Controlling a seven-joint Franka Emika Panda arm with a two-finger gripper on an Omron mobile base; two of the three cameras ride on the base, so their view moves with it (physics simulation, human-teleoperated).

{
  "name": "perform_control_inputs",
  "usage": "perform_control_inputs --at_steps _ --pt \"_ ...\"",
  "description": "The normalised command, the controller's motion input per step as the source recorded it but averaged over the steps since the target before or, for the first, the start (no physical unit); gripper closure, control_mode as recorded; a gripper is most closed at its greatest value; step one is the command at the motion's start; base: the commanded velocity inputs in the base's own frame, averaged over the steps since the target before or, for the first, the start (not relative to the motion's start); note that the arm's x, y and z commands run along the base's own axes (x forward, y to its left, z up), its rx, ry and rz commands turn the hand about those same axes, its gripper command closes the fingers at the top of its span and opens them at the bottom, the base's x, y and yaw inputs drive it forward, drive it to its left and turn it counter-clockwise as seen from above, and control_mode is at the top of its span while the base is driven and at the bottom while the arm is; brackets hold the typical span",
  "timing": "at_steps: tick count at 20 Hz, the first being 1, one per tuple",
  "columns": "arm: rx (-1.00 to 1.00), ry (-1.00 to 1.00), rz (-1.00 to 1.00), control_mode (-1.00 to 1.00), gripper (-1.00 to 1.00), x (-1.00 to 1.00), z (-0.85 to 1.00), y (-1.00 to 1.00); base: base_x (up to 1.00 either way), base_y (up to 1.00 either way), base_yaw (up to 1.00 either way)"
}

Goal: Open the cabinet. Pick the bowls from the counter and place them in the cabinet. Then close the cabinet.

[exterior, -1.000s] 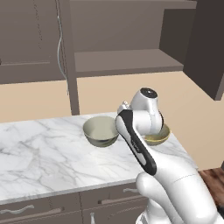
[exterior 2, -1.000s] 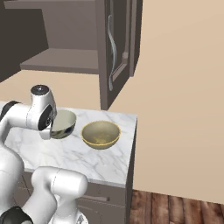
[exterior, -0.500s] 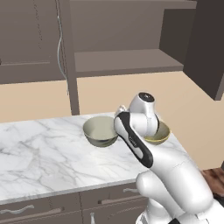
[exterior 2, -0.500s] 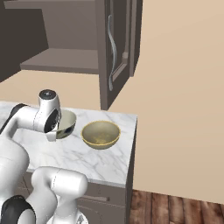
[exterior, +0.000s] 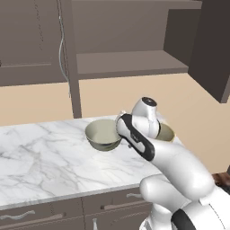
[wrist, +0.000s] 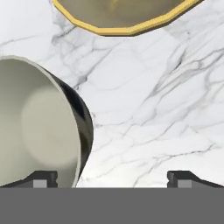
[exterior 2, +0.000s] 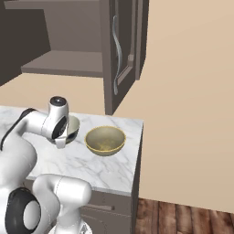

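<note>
In the hand view the two fingers are spread wide, only their dark tips showing. The left tip sits low against the grey bowl; whether it touches is not clear. That bowl is cut off at the left edge, so just part of its pale inside and dark outer wall shows, and nothing can be seen in it. The right tip stands over bare white table. Beyond the fingers, the yellow bowl is cut off by the top edge; its contents cannot be made out there.

From the left base camera, the arm hides the fingers and most of the yellow bowl; the grey bowl sits just left of the wrist, looking empty. Above, the cabinet stands open, its shelf bare.

From the right base camera, the grey bowl is mostly behind the wrist; the yellow bowl lies clear to its right, empty, near the table's end.
</note>
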Motion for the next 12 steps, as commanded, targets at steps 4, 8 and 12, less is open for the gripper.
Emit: perform_control_inputs --at_steps 4,8,12 --pt "0.0 -0.01 0.05 -1.0 -1.0 0.23 -0.2 0.0 0.0 0.0 0.0" --pt "0.0 -0.07 0.0 -1.0 -1.0 0.27 -0.25 0.0 0.0 0.0 0.0" --pt "0.0 -0.05 0.0 -1.0 -1.0 0.3 -0.27 0.0 0.0 0.0 0.0"
